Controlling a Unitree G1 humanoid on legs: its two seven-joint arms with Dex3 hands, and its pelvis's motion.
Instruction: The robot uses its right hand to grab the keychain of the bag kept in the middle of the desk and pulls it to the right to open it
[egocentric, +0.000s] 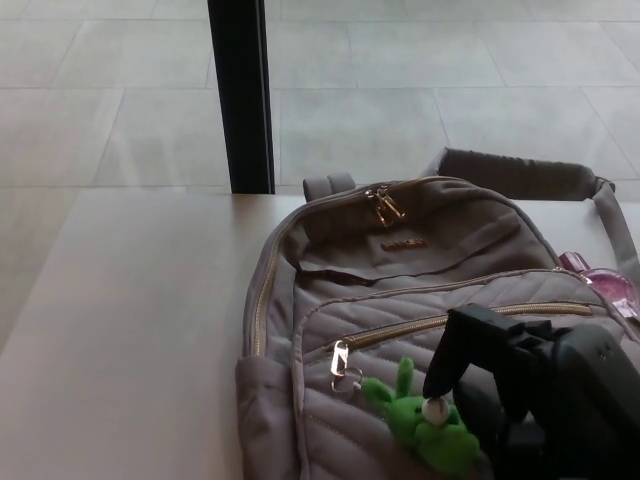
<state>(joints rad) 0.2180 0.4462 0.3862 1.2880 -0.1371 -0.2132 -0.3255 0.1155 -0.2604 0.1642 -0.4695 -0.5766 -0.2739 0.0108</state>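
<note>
A grey quilted backpack (420, 260) lies on the pale desk (130, 330), its front pocket facing me. The pocket's gold zipper (470, 317) runs left to right, and its pull (340, 360) sits at the left end. A green plush keychain (425, 430) hangs from that pull by a ring and lies stretched to the right on the bag's front. My black right hand (530, 395) comes in from the lower right and is open at the keychain, one fingertip at its top. My left hand does not show.
A black post (240, 95) stands behind the desk's far edge, above a tiled floor. The bag's shoulder strap (520, 178) lies at the back right, and a pink object (605, 282) peeks out at the bag's right side.
</note>
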